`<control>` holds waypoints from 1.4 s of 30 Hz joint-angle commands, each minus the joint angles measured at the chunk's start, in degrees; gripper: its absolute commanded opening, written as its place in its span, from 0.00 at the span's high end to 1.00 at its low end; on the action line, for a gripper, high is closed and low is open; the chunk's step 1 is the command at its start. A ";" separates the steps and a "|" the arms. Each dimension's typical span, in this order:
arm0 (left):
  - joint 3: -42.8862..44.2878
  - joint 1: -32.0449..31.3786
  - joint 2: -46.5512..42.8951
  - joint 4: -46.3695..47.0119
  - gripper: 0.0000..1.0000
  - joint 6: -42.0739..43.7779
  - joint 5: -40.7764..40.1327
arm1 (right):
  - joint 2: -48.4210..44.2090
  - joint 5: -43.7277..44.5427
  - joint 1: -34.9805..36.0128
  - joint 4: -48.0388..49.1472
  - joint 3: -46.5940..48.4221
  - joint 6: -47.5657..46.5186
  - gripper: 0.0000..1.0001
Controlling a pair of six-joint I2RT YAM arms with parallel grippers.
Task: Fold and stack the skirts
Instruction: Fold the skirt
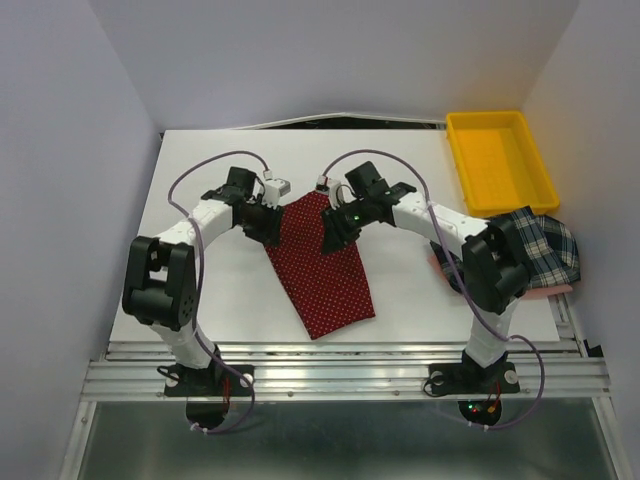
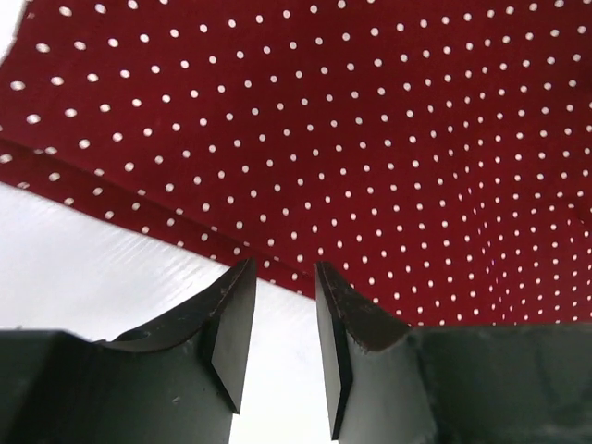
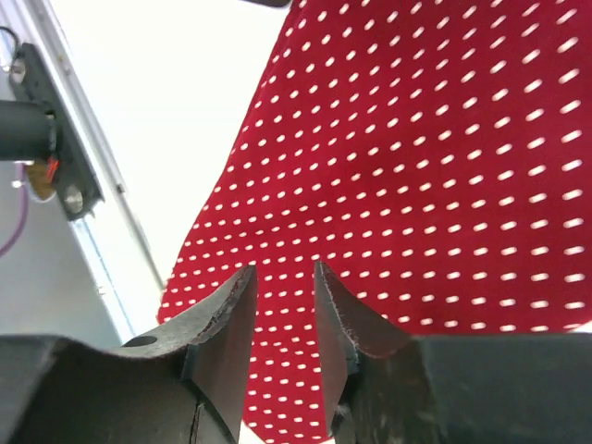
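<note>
The dark red skirt with white dots (image 1: 325, 270) lies flat in the middle of the white table (image 1: 230, 290), narrow end toward the front. My left gripper (image 1: 271, 231) sits at its left edge near the top. In the left wrist view the gripper (image 2: 285, 274) is open with bare table between the jaws and the skirt's hem (image 2: 305, 139) just past the tips. My right gripper (image 1: 333, 237) is over the skirt's upper right edge. In the right wrist view it (image 3: 284, 273) is open and empty above the cloth (image 3: 425, 166). The plaid skirt (image 1: 545, 245) lies bunched at the table's right edge.
A yellow plastic tray (image 1: 462, 150) stands at the back right. Something pink (image 1: 558, 288) shows under the plaid skirt. The right arm's elbow (image 1: 495, 265) covers part of the plaid skirt. Grey walls close in both sides; a metal rail (image 1: 340, 350) runs along the near edge.
</note>
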 commanded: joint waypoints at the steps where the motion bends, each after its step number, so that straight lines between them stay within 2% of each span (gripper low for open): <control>1: 5.35 0.42 4.94 -0.53 0.60 -2.63 2.91 | 2.68 2.13 -0.99 0.23 3.52 -4.75 0.64; 2: 6.05 0.33 6.27 -0.79 0.65 -2.63 2.56 | 4.78 2.22 -1.68 0.31 3.78 -5.19 0.66; 6: 9.56 0.51 14.26 -0.97 0.67 -3.25 0.89 | 9.18 5.11 -3.36 1.98 3.70 -4.76 0.70; 7: 10.53 0.51 15.77 -1.14 0.71 -3.16 0.11 | 9.89 6.69 -3.36 2.51 2.74 -4.32 0.71; 11: 19.30 0.51 22.97 -2.29 0.74 -2.55 -0.25 | 12.44 8.99 -5.64 3.22 -0.51 -1.86 0.75; 16: 30.91 0.16 29.48 -3.08 0.73 -0.36 -0.25 | 9.47 8.02 -5.65 4.88 -6.84 2.36 0.75; 18: 35.21 -0.02 29.84 -3.95 0.65 0.96 -0.69 | 8.58 8.11 -5.65 6.46 -7.90 2.80 0.75; 19: 35.68 -0.02 28.62 -4.05 0.56 2.71 -0.34 | 8.75 8.55 -5.65 6.47 -7.12 2.46 0.75; 21: 33.50 -0.02 25.38 -2.92 0.46 4.91 -0.52 | 9.63 11.18 -5.65 6.47 -5.28 1.67 0.75; 25: 21.46 1.03 8.37 5.35 0.18 9.14 -7.53 | 12.88 14.17 -6.17 5.77 1.47 1.75 0.74; 26: 18.83 1.82 6.05 5.44 0.04 9.66 -8.33 | 14.27 14.87 -6.17 4.29 2.89 1.92 0.73; 27: 18.20 2.70 3.85 4.75 0.02 9.84 -8.16 | 14.55 14.62 -6.17 3.66 4.04 2.10 0.71; 28: 18.10 3.66 0.70 3.44 0.02 10.11 -7.64 | 14.47 14.18 -6.17 3.39 4.92 2.27 0.62; 30: 18.19 5.86 -2.13 -0.43 0.02 11.68 -5.79 | 12.89 11.11 -6.17 3.22 5.54 2.71 0.52; 31: 18.36 6.39 -5.19 -2.36 0.02 15.78 -4.22 | 10.36 9.62 -6.17 3.30 5.37 3.15 0.40; 33: 14.79 6.40 -9.68 -3.08 0.02 19.76 -3.77 | 7.54 5.50 -6.17 2.43 5.19 3.59 0.31; 34: 12.67 6.40 -15.28 -2.04 0.02 21.78 -3.68 | 5.00 4.43 -6.17 2.16 5.02 3.51 0.27; 35: 10.48 6.31 -17.86 -1.24 0.02 22.84 -3.94 | 4.02 3.90 -6.17 1.64 4.84 2.98 0.25; 37: 5.20 5.78 -24.45 -3.51 0.02 30.29 -2.63 | 1.99 1.70 -4.60 -1.08 4.23 0.35 0.25; 39: 1.86 4.30 -27.71 -9.39 0.01 38.37 -2.45 | 0.67 0.12 -3.45 -2.15 2.30 -1.57 0.27; 42: -10.50 -3.86 -34.04 -10.21 0.02 45.69 -9.55 | -0.65 -2.33 -0.91 -1.18 -3.15 -1.51 0.34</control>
